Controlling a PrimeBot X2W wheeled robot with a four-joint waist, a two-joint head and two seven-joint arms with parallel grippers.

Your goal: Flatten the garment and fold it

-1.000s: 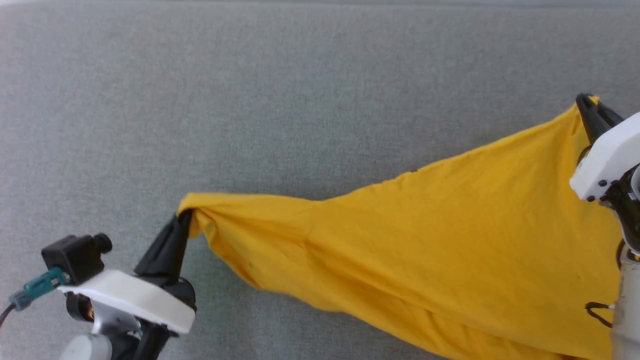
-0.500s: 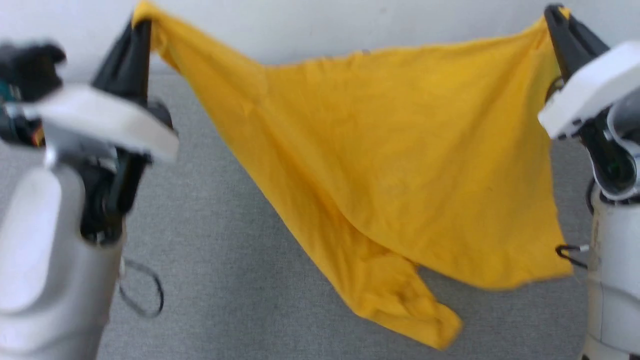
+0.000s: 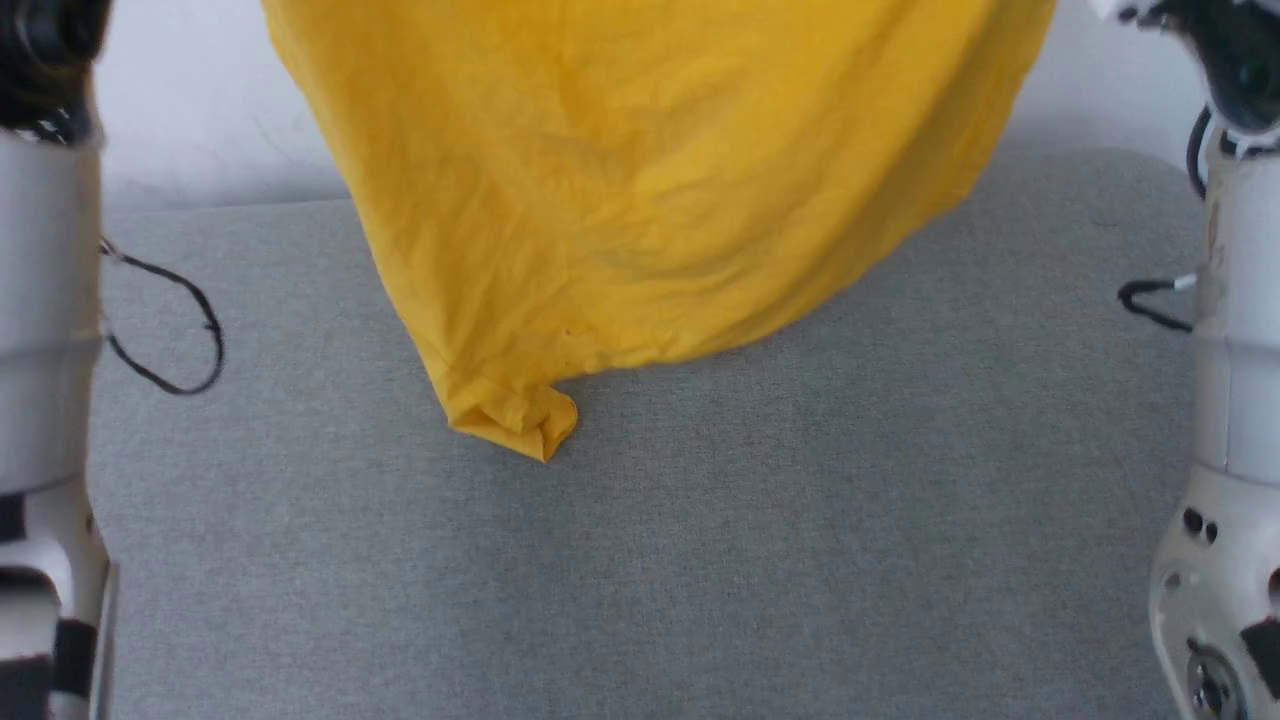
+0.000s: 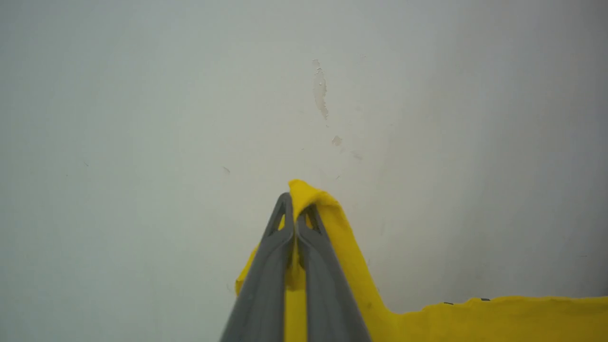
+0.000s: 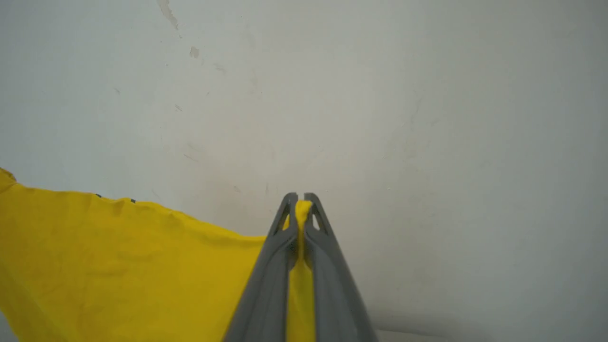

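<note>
the left gripper [image 4: 294, 209] and the right gripper [image 5: 300, 204] are each clamping tight on an upper corner of the yellow garment [image 3: 640, 180], which is hanging spread over the grey padded surface [image 3: 700, 560], with laying flat and every fold yet to come.

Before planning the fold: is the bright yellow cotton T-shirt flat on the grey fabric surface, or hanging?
Hanging. The left gripper and right gripper each pinch the T-shirt; it droops over the grey surface.

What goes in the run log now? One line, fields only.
left gripper: shut on garment | right gripper: shut on garment | garment: hanging spread between both, lowest tip over grey surface | fold: not begun
</note>
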